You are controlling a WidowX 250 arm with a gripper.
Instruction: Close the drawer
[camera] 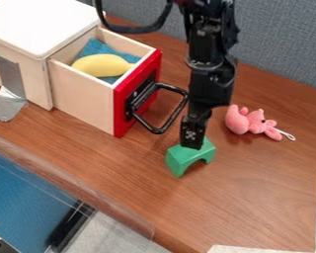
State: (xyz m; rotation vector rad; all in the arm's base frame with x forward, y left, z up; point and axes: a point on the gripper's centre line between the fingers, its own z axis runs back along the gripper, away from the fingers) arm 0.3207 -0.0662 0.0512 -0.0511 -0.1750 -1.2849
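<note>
"Site type?"

"Robotics lab, by the look. Black robot arm (208, 49) over a wood-grain tabletop (253, 197); grey fabric partition (279, 44) beyond the gripper (191, 143)."

"Other signs?"

"Left of the gripper, silver tape (6, 105) running from a wooden cabinet (35, 76) onto the tabletop."

Banana (101, 64) inside the open drawer (85, 99)

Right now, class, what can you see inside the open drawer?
In the drawer, a yellow banana lies on a blue cloth. Whatever may be under the cloth is covered and cannot be seen.
</note>
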